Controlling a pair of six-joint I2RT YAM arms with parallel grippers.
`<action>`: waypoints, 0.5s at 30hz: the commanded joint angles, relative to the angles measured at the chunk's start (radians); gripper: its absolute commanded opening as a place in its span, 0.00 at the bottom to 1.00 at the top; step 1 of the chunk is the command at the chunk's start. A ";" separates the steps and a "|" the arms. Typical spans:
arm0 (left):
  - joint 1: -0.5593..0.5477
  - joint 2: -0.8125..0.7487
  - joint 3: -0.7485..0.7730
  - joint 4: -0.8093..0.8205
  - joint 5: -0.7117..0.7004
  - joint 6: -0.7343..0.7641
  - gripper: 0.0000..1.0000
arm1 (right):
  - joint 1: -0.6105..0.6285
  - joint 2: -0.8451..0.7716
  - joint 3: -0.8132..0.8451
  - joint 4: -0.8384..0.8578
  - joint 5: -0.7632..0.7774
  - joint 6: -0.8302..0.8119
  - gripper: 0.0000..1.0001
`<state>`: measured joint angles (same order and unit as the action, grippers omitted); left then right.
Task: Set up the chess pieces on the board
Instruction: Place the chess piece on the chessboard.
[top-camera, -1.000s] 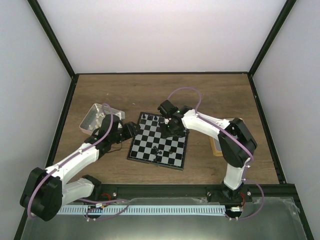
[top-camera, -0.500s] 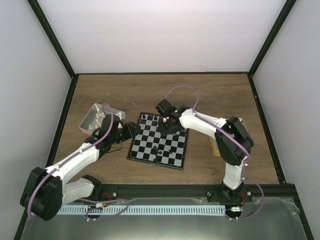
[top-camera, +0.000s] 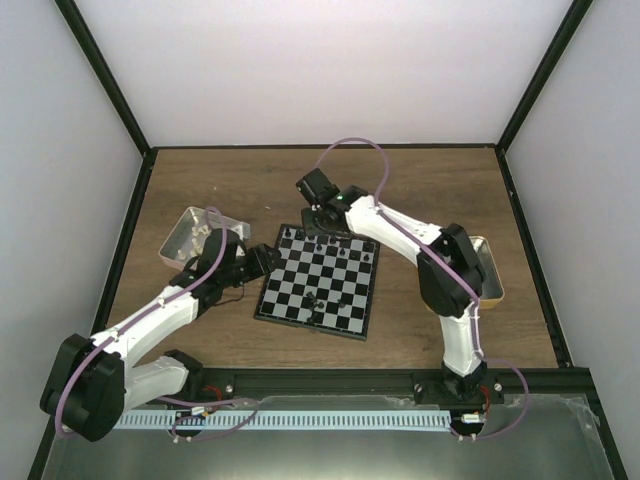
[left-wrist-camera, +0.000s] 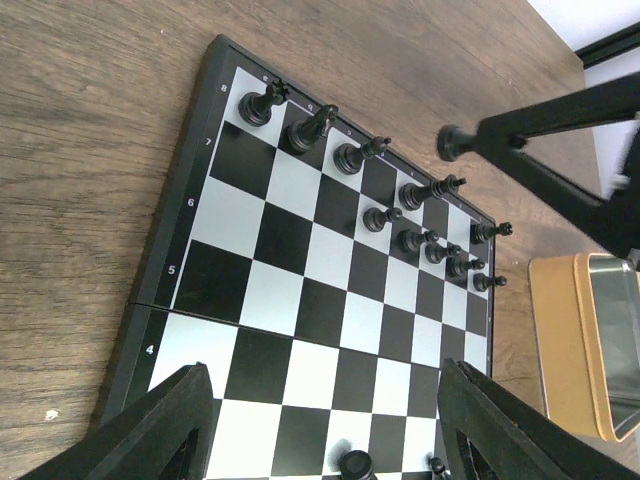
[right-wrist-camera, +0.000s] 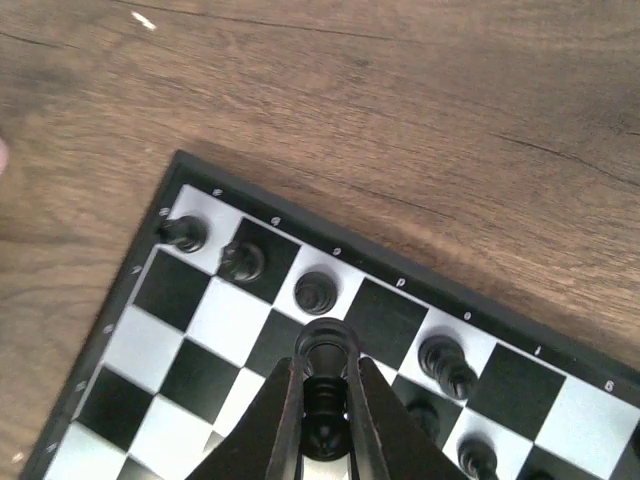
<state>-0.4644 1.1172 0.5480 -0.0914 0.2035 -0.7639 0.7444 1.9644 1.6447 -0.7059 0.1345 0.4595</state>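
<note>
The left fingers stood wide apart, nothing between them, at the left edge of the board on the desk. Farther back, the right fingers were clamped on a black chess piece over the board's far rows, where other chess pieces stood.

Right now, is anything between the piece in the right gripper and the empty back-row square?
Nothing visible. The right gripper holds a black piece close to the open dark square; neighbouring pieces flank it on both sides, so the drop looks tight.
</note>
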 joint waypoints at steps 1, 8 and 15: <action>0.004 -0.011 0.001 0.002 -0.002 0.015 0.64 | -0.013 0.081 0.073 -0.038 0.056 -0.015 0.05; 0.004 -0.007 0.000 0.003 0.000 0.015 0.64 | -0.017 0.145 0.093 -0.040 0.077 -0.009 0.05; 0.004 -0.001 -0.001 0.010 0.005 0.014 0.64 | -0.024 0.190 0.108 -0.048 0.077 -0.009 0.05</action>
<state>-0.4644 1.1172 0.5480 -0.0914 0.2039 -0.7609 0.7322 2.1273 1.6966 -0.7357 0.1852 0.4561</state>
